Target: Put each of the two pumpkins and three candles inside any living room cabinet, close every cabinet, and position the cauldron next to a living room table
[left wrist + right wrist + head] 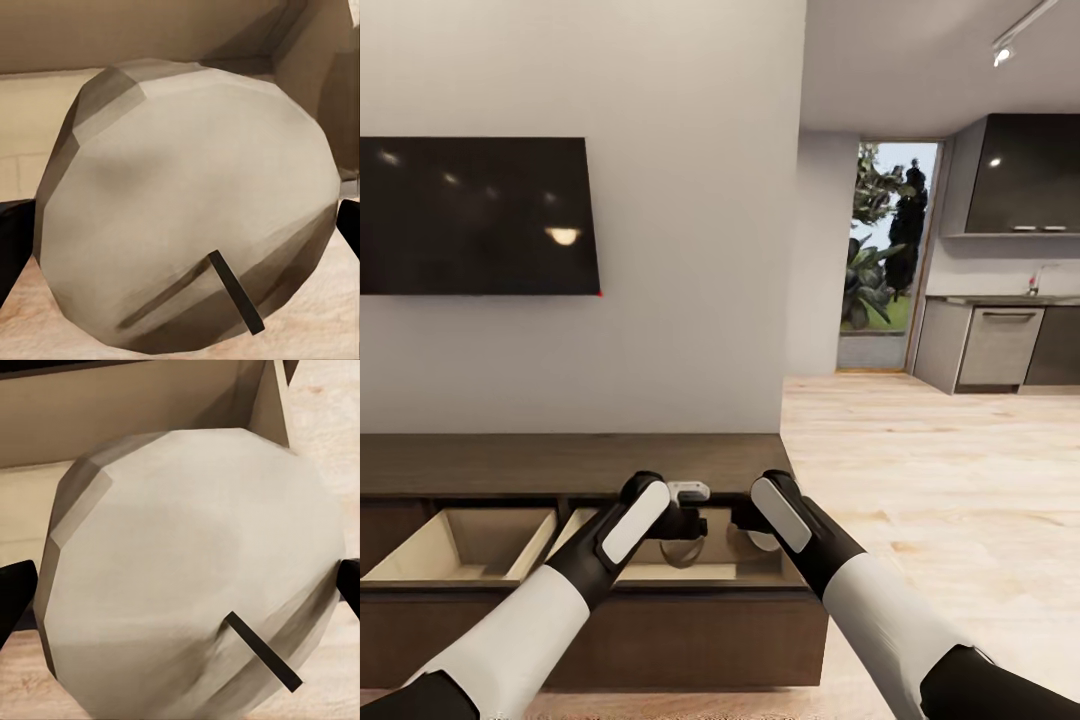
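The low dark-brown cabinet (560,463) stands against the wall with both its wide fronts pulled out, showing pale insides. Over the right-hand compartment (660,572) my two arms meet. My left gripper (688,528) is shut on a grey-beige candle (187,202), whose dark wick juts out at its lower right; black fingertips (13,244) press its sides. My right gripper (748,530) is shut on a second candle (195,570), held over the same compartment's wall. The left compartment (470,545) looks empty. Pumpkins, cauldron and table are out of view.
A black TV (475,215) hangs on the white wall above the cabinet. To the right the wall ends; light wood floor (960,480) runs to kitchen counters (1000,345) and a glass door (885,250).
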